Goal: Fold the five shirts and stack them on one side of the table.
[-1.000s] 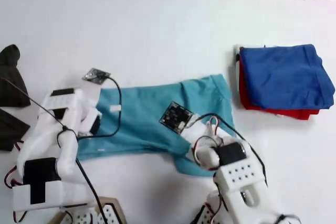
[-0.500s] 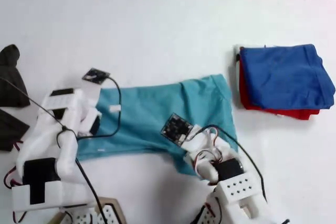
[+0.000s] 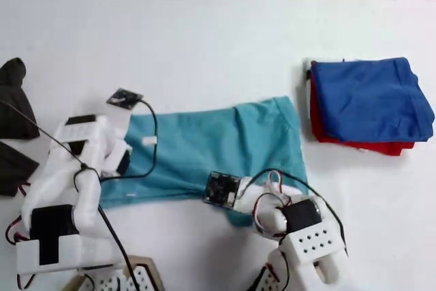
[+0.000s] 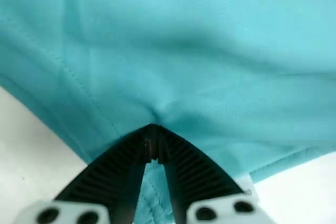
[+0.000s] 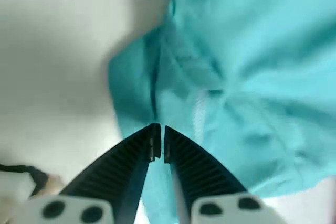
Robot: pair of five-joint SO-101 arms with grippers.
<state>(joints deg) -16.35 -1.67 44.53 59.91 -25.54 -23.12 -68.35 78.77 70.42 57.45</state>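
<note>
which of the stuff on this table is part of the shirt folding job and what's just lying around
Job:
teal shirt, pinched by left tool
folded stack, blue over red
dark cloth at the table's edge, likely a shirt

Lying about:
nothing; the black cable across the teal shirt is part of the robot

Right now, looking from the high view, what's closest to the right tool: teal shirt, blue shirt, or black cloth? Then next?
1. teal shirt, touching the right tool, middle.
2. blue shirt, on the stack, right side.
3. black cloth, left edge.
</note>
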